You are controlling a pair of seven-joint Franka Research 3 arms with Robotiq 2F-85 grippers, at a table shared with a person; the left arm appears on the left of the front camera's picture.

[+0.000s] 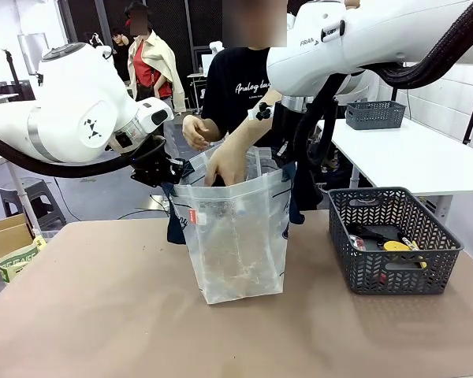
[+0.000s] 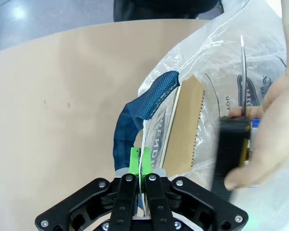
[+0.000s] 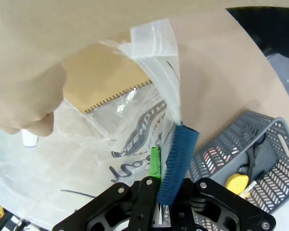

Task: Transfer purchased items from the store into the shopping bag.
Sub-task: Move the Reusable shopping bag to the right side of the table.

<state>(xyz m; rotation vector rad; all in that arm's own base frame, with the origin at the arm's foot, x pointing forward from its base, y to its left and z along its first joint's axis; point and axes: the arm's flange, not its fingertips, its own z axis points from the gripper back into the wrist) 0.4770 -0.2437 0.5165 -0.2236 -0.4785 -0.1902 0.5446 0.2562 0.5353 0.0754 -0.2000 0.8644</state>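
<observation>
The shopping bag [image 1: 235, 236] stands upright in the middle of the table [image 1: 102, 315], its mouth held wide. At one side of the bag the left gripper [image 2: 140, 161] has its jaws pinched flat together on the thin plastic rim, just beside a blue strap [image 2: 135, 126]. At the other side the right gripper [image 3: 158, 166] is clamped the same way on the rim by the other strap. A person's hand [image 2: 267, 130] reaches into the bag with a black item [image 2: 229, 154], next to a notebook [image 2: 183, 129] already inside. The basket [image 1: 445, 240] beside the bag has things left in it.

My worry is the plastic. It's slippery and held by a sliver, so a downward push from that hand could drag the rim out of the pads and let the bag sag shut. If either arm drifted outward, the film might tear at the strap.
</observation>
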